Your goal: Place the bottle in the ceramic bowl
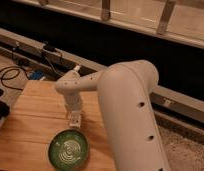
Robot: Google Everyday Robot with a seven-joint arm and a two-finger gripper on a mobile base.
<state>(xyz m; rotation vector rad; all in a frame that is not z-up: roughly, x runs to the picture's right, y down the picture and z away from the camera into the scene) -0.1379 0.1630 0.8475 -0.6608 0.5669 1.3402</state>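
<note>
The ceramic bowl (68, 149), dark green with pale swirl lines inside, sits on the wooden table (30, 125) near its front edge. My gripper (74, 120) points straight down just behind the bowl's far rim, close above the table. The white arm (125, 95) reaches in from the right and fills much of the view. I cannot pick out the bottle. The pale tip of the gripper may hide it.
Black cables (10, 75) and a blue item (37, 76) lie on the floor behind the table's left end. A dark object (1, 107) sits at the table's left edge. A dark wall and a railing run along the back.
</note>
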